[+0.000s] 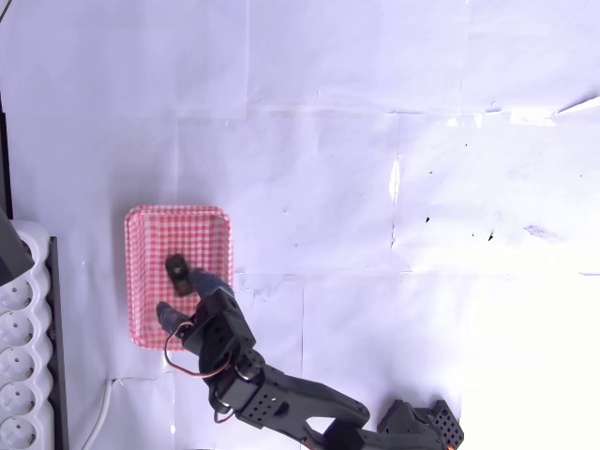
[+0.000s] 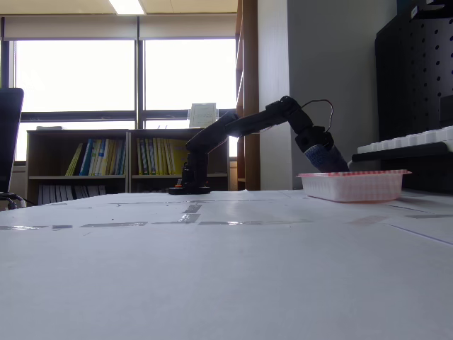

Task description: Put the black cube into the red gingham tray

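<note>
One black cube [image 1: 176, 269] sits inside the red gingham tray [image 1: 141, 281], left-centre of the overhead view. Tool [image 1: 180, 298] dips over the tray's rim, fingers spread; cube at the upper finger's tip, seemingly released. Judged: placement done, cube resting on tray floor.

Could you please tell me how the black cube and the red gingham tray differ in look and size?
The black cube is plain and dark; the red gingham tray is red-and-white checked. The cube is far smaller than the tray and sits inside it. The cube is a solid block; the tray is shallow with a raised rim.
</note>
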